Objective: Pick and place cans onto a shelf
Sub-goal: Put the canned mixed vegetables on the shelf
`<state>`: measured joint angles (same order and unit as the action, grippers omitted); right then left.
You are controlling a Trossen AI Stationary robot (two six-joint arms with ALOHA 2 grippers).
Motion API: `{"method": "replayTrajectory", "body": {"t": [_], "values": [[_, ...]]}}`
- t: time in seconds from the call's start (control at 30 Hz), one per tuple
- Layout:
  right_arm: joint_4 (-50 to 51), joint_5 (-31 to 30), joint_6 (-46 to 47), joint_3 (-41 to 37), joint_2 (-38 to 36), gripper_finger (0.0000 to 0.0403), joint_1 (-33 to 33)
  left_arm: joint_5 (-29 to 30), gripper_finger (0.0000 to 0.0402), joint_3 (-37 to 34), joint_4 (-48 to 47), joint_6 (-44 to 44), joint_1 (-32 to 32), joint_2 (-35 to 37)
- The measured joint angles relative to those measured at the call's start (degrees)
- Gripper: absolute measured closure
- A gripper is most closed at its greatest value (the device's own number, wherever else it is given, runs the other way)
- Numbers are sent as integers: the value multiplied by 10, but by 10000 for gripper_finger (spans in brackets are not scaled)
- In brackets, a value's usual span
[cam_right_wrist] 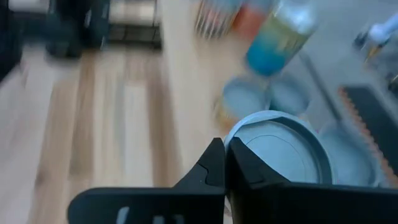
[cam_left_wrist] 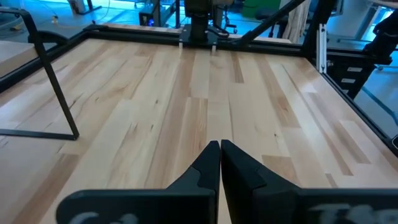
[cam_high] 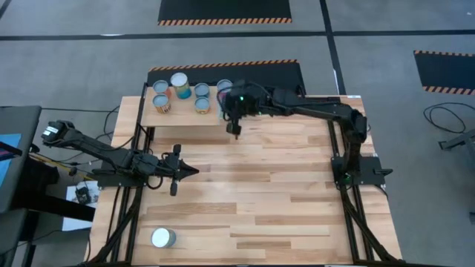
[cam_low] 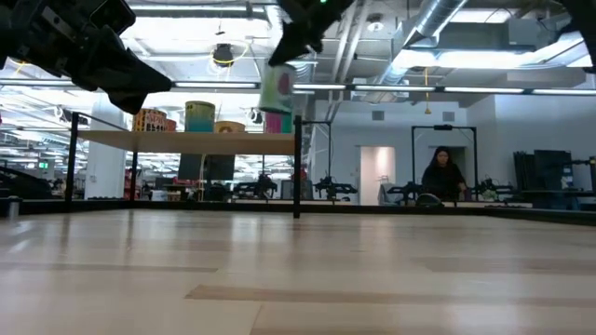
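The shelf (cam_high: pixel 189 117) is a light wood platform on a black frame at the table's far left; it also shows in the low view (cam_low: pixel 186 140). Several cans (cam_high: pixel 179 81) stand on it by their bases. My right gripper (cam_high: pixel 231 104) is over the shelf's right end, shut on a can with a green and pink label (cam_low: pixel 277 88) that it holds above the shelf top. My left gripper (cam_high: pixel 194 171) is shut and empty, well above the table's left middle (cam_left_wrist: pixel 219 149). Another whitish-topped can (cam_high: pixel 162 237) sits near the table's front left corner. My right gripper holds the can at its top rim (cam_right_wrist: pixel 235 142), at the edge of the round silvery-blue lid, pinched between the two fingers. The fingers come from above, slanting down. The can hangs below them (cam_low: pixel 277 93), a little tilted and clear of the shelf.
The black shelf legs (cam_low: pixel 297 167) stand on the plank table. Bare planks lie between the shelf and the near edge (cam_high: pixel 260 200). A person (cam_low: pixel 441 177) is in the room beyond the table.
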<state>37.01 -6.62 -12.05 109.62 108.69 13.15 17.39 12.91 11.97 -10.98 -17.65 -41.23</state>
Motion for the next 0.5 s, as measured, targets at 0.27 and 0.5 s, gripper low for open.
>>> {"method": "replayTrajectory", "body": {"t": [0.27,0.5], "values": [[-19,8,2,0,36,392,13,4,401,0,4,4,0,0],[-25,7,0,-1,42,391,15,5,401,0,6,2,0,0]]}}
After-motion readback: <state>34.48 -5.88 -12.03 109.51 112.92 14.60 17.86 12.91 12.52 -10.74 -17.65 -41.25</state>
